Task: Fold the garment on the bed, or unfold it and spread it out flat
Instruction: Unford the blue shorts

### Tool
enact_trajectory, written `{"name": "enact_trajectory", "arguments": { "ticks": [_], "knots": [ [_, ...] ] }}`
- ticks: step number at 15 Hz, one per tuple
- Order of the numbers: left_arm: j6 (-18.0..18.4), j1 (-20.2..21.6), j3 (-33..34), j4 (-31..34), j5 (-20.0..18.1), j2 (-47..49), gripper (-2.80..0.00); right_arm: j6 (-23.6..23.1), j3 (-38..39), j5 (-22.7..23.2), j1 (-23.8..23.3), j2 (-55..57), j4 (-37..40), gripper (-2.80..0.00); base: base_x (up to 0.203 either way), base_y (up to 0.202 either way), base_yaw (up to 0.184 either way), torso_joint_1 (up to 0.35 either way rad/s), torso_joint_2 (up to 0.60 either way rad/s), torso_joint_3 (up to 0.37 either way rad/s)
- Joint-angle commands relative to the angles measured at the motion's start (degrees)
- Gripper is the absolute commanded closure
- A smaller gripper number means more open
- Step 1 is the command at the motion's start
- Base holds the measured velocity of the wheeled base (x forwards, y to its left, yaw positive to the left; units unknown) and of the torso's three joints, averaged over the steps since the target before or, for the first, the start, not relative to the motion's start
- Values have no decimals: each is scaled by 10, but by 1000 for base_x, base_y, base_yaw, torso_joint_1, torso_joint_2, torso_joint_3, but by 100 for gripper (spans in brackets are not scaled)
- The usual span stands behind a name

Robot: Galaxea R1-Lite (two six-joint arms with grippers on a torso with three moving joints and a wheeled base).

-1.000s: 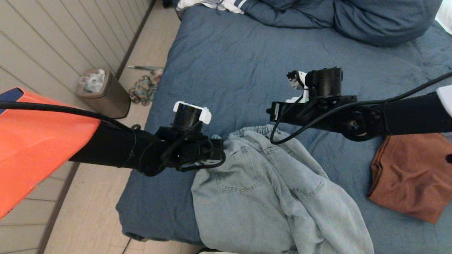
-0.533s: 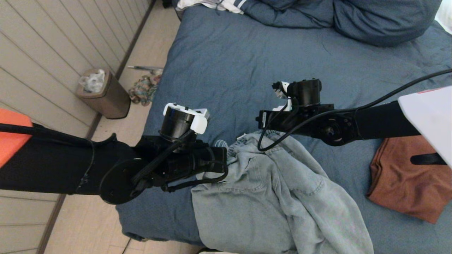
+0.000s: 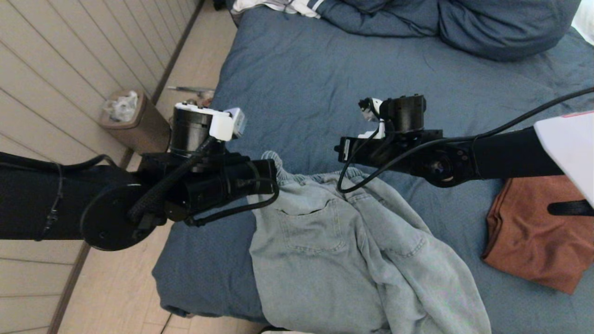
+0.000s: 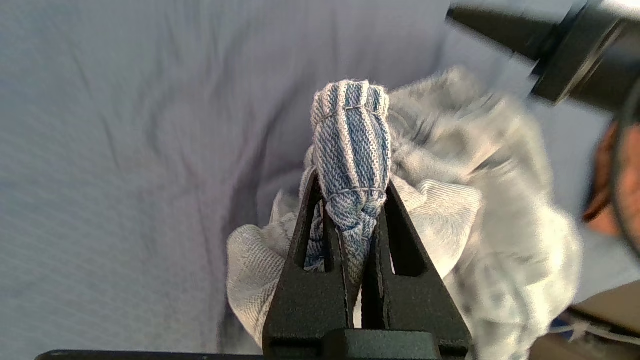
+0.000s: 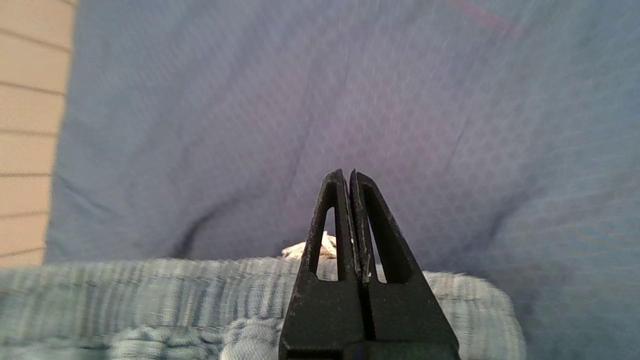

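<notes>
Light-blue jeans lie on the near part of the bed, their long axis running from the waistband, at mid-bed, down toward the near edge. The left gripper is clamped on a bunched corner of the waistband; the right gripper, fingers pressed together and empty, hovers just above the waistband.

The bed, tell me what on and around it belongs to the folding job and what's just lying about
Part of the job:
light denim jeans
bed
left gripper, clamped on the jeans' waistband
right gripper, closed, holding nothing

Just lying about:
brown garment
bin on the floor
blue bedding
</notes>
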Motion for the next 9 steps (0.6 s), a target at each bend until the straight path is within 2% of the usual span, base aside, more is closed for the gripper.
{"name": "enact_trajectory", "arguments": {
  "ticks": [1, 4, 6, 9],
  "knots": [
    [0, 2, -22, 18, 1, -46, 0, 2, 1, 0, 2, -31, -1, 0, 0, 0, 0, 0, 0, 0],
    [0, -15, -46, 48, -3, -72, 0, 4, 5, -2, 1, -55, -1, 0, 0, 0, 0, 0, 0, 0],
    [0, -33, -33, 48, -3, -80, 0, 9, 5, -2, 2, -60, -1, 0, 0, 0, 0, 0, 0, 0],
    [-1, -36, 5, 44, -4, -77, 0, 8, 1, -2, 7, -38, -1, 0, 0, 0, 0, 0, 0, 0]
  ]
}}
